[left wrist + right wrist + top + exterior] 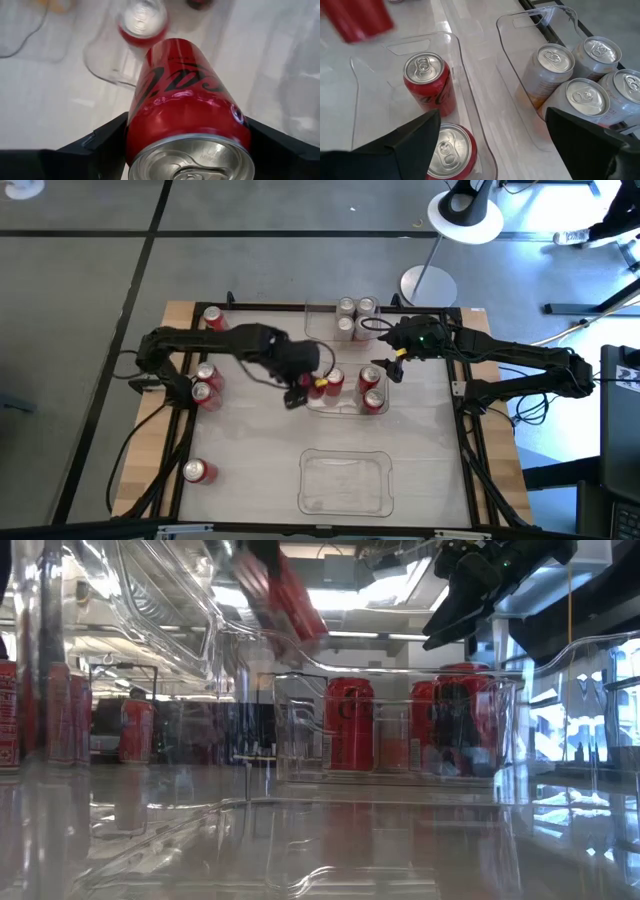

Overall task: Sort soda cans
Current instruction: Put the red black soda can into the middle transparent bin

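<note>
My left gripper (305, 387) is shut on a red soda can (185, 100) and hovers over the left end of the middle clear tray (345, 408). Three red cans (333, 380) (370, 375) (373, 398) stand in that tray. Several silver cans (552, 65) stand in the far tray (322, 308). My right gripper (500, 145) is open above the gap between these two trays and touches nothing. More red cans stand on the table at the left (213, 318) (206, 382) (198, 471). My left gripper pinches the red can's side wall near its top rim (150, 135), one finger (100, 145) on either side. The can lies along the fingers, with its silver top toward the wrist. It is lifted clear and tilted (290, 595) above the middle tray.
An empty clear tray (345, 480) sits near the table's near edge. The table's wooden border and dark frame rails (465, 395) run along both sides. A white lamp base (428, 285) stands beyond the far edge.
</note>
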Controlling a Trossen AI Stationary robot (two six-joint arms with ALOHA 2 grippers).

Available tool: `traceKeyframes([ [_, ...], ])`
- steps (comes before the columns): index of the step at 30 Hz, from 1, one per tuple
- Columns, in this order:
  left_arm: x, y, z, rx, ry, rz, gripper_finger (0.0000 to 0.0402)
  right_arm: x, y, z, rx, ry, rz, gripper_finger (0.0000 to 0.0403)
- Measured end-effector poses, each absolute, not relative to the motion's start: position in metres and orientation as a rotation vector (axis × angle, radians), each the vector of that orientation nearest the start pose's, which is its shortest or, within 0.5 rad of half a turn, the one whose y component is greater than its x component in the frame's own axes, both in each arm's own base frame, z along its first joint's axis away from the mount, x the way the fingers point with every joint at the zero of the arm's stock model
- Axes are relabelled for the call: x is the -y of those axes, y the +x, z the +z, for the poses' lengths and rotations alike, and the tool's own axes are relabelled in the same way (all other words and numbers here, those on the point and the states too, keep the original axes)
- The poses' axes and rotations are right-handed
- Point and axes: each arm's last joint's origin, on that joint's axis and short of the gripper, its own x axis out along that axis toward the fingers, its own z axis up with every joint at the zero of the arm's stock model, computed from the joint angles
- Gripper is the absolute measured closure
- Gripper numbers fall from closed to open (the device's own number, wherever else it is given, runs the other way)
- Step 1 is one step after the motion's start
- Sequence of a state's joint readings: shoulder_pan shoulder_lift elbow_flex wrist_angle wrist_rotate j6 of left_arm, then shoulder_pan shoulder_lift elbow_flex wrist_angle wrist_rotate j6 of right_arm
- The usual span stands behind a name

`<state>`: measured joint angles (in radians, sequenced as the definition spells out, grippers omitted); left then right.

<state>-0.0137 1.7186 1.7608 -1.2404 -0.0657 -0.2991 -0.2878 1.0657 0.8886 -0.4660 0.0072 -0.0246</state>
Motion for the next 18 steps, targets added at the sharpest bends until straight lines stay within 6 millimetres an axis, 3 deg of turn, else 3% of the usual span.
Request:
traceKeyframes([
  [4,-0.007,0.359,0.326,-1.248,-0.158,0.211,0.0106,0.063,0.212,0.292,-0.639,0.087,-0.284,0.0043],
  [10,-0.004,0.398,0.304,-1.308,-0.109,0.165,0.0106,0.063,0.211,0.291,-0.651,0.099,-0.287,0.0043],
  [14,0.001,0.408,0.279,-1.449,-0.047,0.134,0.0106,0.063,0.211,0.291,-0.65,0.12,-0.294,0.0043],
  [18,0.004,0.414,0.268,-1.474,-0.017,0.119,0.0106,0.063,0.212,0.292,-0.639,0.136,-0.3,0.0043],
])
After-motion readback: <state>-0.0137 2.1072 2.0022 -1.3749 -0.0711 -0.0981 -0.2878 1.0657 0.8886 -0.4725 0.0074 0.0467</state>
